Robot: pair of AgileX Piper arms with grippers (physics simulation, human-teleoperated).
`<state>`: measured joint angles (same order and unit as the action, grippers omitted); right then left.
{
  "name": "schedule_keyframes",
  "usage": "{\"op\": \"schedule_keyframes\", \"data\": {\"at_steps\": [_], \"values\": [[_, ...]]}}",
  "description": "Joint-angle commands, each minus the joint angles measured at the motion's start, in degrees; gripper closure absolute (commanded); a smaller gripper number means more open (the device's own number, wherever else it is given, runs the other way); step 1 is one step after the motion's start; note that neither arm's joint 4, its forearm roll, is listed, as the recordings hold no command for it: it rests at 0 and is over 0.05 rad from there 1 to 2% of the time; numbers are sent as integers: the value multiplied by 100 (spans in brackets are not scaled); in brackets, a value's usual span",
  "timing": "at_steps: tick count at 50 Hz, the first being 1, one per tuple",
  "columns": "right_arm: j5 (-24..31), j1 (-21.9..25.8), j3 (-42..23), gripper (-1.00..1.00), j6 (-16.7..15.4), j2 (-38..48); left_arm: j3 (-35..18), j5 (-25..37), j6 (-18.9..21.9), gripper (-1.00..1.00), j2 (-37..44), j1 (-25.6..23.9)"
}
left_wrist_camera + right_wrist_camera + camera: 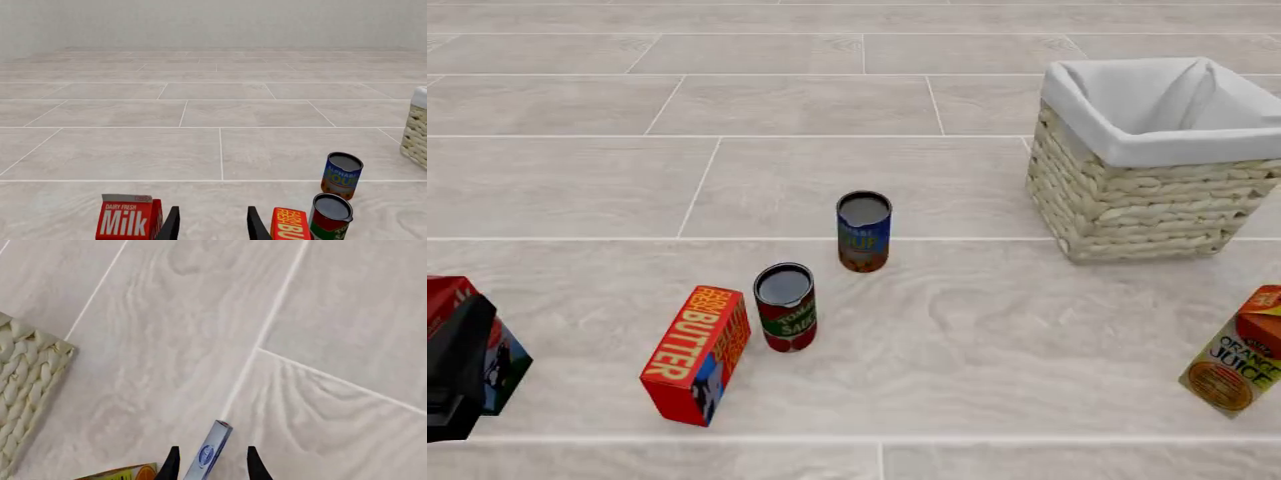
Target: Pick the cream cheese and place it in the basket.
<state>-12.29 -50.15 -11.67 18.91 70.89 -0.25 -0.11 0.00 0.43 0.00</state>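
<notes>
1. Left wrist view: the left gripper (213, 225) shows only two dark fingertips set apart with bare floor between them, so it stands open and holds nothing. A red milk carton (128, 218) is on one side of the fingers, and the butter box (290, 224) with two cans (341, 175) on the other. A corner of the basket (416, 131) shows at the edge. This arm seems to have no part in the job just now.

2. Front view: the basket (1148, 195) stands far right, and its white lining holds nothing that can be seen. The butter box, both cans and the orange juice carton (1234, 352) stand on the floor. The cream cheese does not appear here, nor does the right gripper; only a dark part of the left arm shows at the near left edge.

3. Right wrist view: the cream cheese (208, 454), a thin blue-and-white packet seen edge-on, lies between the fingertips of the right gripper (212, 465). Whether they already press on it I cannot tell. The basket wall (27, 385) is nearby.

4. Judgement: the pick is at best just starting; lifting, carrying to the basket and releasing all remain.
</notes>
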Motion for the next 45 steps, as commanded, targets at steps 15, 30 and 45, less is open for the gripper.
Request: {"op": "schedule_keyframes", "data": {"at_steps": [15,30,45], "values": [[-64,125,-75,-100,-135,212,0,0,0,-100,0,0],[-510,114,19,-100,-262,727,0,0,0,-100,0,0],[-779,75,62,-100,-373,1073,0,0,0,-100,0,0]]}}
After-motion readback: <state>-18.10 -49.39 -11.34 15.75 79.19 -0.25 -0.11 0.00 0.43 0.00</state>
